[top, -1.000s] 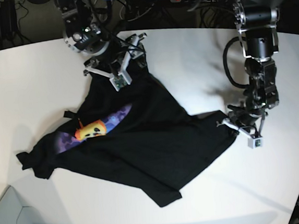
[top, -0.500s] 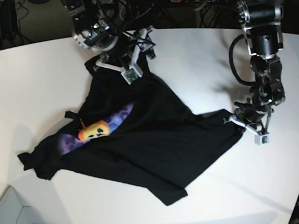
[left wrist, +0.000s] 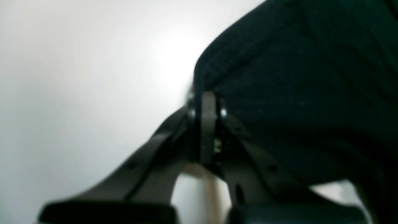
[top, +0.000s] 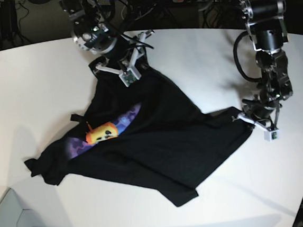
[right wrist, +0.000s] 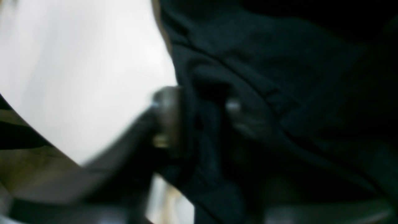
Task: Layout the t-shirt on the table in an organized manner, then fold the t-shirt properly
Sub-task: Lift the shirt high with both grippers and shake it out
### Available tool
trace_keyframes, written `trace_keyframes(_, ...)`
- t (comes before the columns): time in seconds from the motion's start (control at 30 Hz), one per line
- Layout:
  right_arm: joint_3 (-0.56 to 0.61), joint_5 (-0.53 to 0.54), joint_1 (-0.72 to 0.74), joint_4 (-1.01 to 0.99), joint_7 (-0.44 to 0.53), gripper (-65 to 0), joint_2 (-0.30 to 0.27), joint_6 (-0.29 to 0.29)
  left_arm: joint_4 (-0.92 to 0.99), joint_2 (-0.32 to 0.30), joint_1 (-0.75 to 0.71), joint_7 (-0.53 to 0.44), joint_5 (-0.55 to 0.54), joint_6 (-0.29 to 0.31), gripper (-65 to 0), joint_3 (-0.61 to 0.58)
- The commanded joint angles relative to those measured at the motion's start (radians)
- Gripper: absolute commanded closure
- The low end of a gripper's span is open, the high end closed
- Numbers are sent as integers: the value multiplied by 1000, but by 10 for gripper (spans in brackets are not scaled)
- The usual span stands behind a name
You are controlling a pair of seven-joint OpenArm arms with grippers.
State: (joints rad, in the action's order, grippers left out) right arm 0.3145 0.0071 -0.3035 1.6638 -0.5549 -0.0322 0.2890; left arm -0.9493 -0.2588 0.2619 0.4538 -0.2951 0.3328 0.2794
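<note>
1. Near the front-left corner of the table (top: pixel 21 82), one end of the shirt (top: pixel 159 144) is lying limp; it is sitting a little further right than half a second ago, so the whole cloth is being dragged toward the right edge
2. Just right of that, the print (top: pixel 103 132) is showing only as a folded strip with the yellow face uppermost, so the front is not yet lying open
3. Near the back edge, the right gripper (top: pixel 122 67) is closing on a bunched hem; the right wrist view is showing cloth between its still-open fingers (right wrist: pixel 166 115)
4. Near the right edge, the left gripper (top: pixel 253 119) is clamping another corner, its fingers (left wrist: pixel 207 124) pressed together on the hem, and it is sitting further right than before
5. The span between the two grippers is looking tauter, which I judge to mean spreading is progressing while folding is not yet starting
6. No containers are appearing on the table
</note>
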Motion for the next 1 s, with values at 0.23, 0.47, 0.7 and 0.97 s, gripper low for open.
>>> trace_keyframes(0.23,-93,9,-13,267,-17,0,-54,2,-348,-14,-89,-22,-11,1,-2,10)
trace_keyframes(0.47,-199,9,-1,376,-1,0,-54,3,-561,23,-115,63,-34,-1,-2,106)
trace_keyframes(0.7,-306,12,100,378,134,0,-54,3,-730,29,-57,234,-134,-1,-2,172)
trace_keyframes(0.97,-374,14,287,378,151,0,-47,3,-887,26,-37,250,-132,-1,-1,172)
